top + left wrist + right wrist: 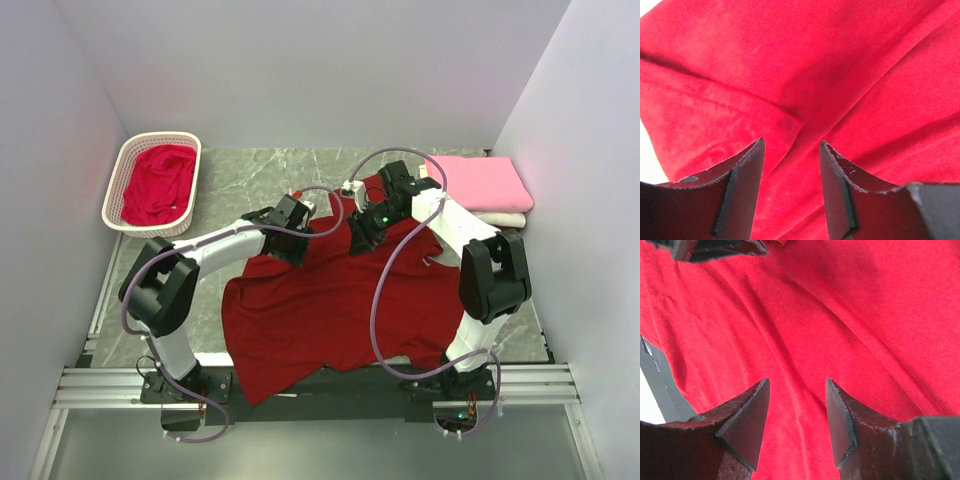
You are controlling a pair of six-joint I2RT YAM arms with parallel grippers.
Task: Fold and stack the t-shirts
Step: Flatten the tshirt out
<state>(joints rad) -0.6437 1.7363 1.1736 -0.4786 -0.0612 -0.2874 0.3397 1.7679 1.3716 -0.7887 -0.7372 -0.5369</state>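
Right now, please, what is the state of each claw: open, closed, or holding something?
Left claw: open, holding nothing, over the dark red t-shirt.
Right claw: open, holding nothing, over the same shirt.

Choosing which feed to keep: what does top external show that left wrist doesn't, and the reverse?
Top only: the basket holding a crimson shirt, a pink shirt folded on a white shirt, and the right arm. Left wrist only: that the left pincer is open with nothing between its fingers, and a hem fold just ahead of it. Both: the dark red shirt, spread on the table in the top view and filling the frame in the wrist view.
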